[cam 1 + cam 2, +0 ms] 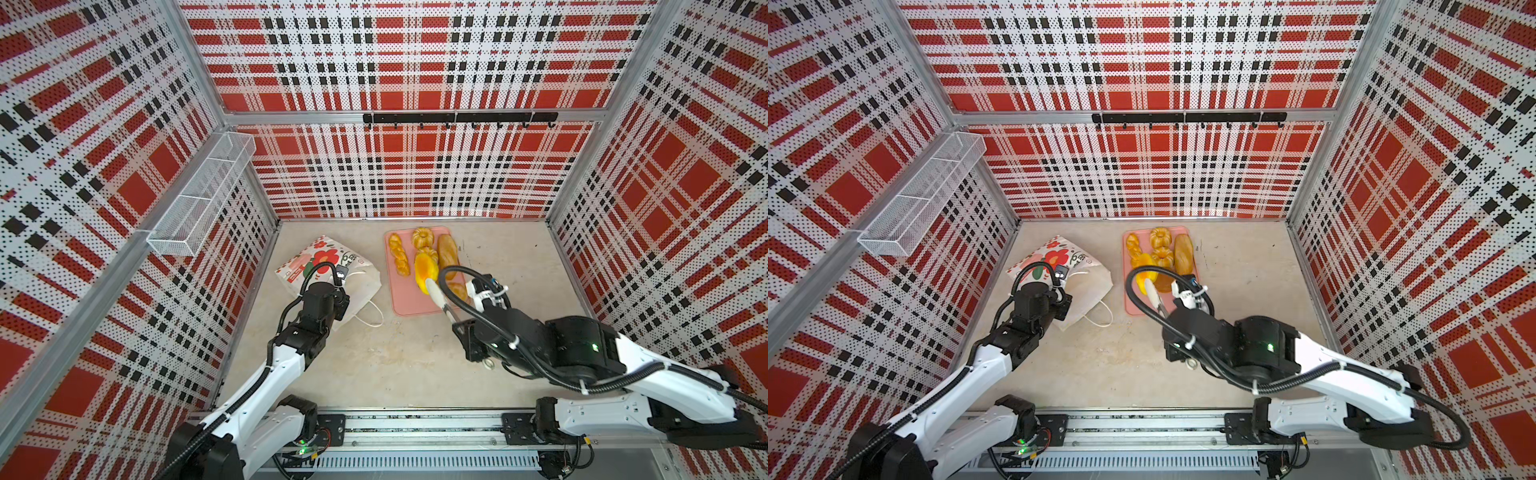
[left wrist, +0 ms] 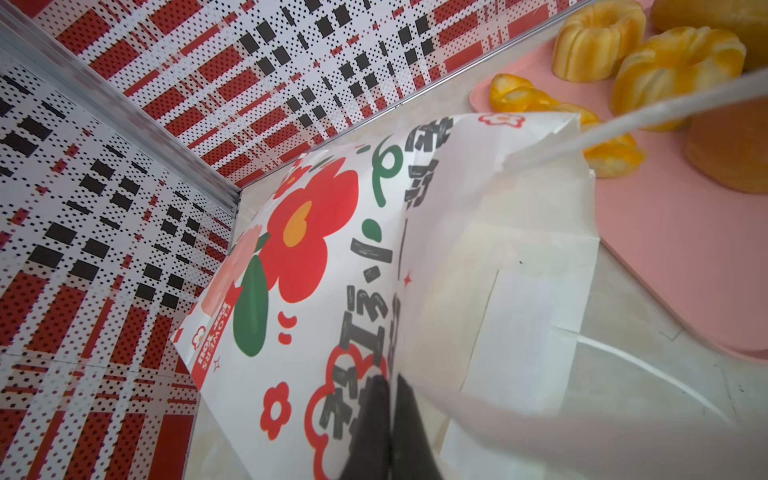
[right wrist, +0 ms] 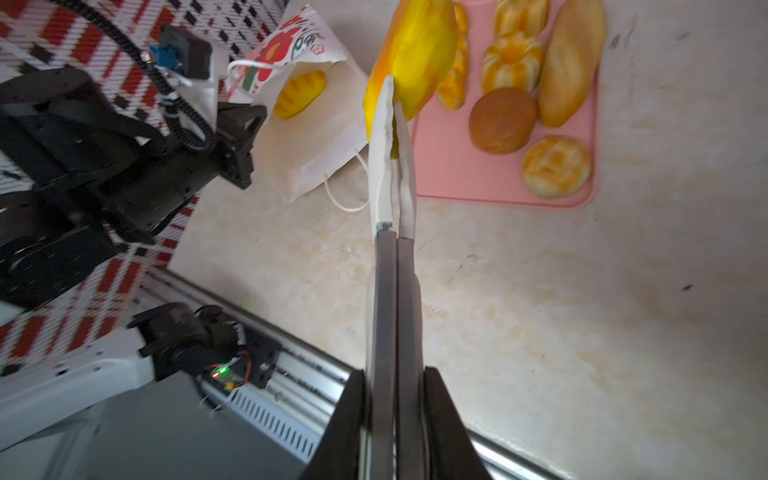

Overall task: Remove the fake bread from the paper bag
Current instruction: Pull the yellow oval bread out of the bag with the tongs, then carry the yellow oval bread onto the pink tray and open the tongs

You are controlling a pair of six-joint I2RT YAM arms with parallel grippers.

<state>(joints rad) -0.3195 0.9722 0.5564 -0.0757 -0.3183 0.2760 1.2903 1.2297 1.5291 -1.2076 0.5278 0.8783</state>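
Right gripper (image 3: 392,108) clamped on yellow roll (image 3: 419,54) above pink tray (image 3: 457,183) | left gripper (image 2: 390,380) closed, holding paper bag (image 2: 332,249) open, far-left corner of tabletop (image 1: 374,353) | striped roll (image 3: 300,93) inside bag

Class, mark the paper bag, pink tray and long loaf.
paper bag (image 1: 363,289): in a top view, plain white panel
pink tray (image 1: 405,301): in a top view, bare near end
long loaf (image 1: 446,249): in a top view, its middle
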